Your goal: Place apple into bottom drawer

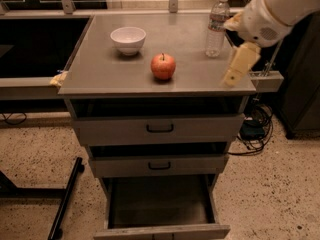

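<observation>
The red-orange apple point(163, 66) sits on the grey cabinet top point(100, 69), near its middle. The bottom drawer point(159, 204) is pulled out, and its dark tray interior is open to view and holds nothing. My gripper point(239, 66) hangs from the white arm at the upper right, over the right edge of the cabinet top, to the right of the apple and apart from it. It holds nothing that I can see.
A white bowl point(128, 38) stands behind and left of the apple. A clear water bottle point(216, 28) stands at the back right, close to my arm. Two shallower drawers with black handles point(160, 128) are slightly open. Cables point(257, 129) lie on the floor at the right.
</observation>
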Robot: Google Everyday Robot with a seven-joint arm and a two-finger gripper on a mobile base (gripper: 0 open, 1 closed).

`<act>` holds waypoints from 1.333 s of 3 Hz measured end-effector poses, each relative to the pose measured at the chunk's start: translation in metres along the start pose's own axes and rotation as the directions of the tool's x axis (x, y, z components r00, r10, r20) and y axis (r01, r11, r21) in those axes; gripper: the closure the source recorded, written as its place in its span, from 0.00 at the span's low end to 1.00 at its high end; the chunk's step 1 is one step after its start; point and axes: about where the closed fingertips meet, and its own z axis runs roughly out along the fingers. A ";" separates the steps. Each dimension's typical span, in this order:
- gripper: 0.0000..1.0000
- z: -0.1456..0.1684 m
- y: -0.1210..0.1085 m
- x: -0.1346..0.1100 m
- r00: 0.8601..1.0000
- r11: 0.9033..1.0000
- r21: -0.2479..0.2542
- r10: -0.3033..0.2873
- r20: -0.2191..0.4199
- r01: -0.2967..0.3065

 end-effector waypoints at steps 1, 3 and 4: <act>0.00 0.043 -0.041 -0.032 0.990 0.999 -0.032 0.010 0.144 -0.005; 0.00 0.115 -0.073 -0.070 0.960 0.994 -0.105 0.009 0.281 0.022; 0.00 0.138 -0.078 -0.077 0.955 0.991 -0.134 0.018 0.296 0.023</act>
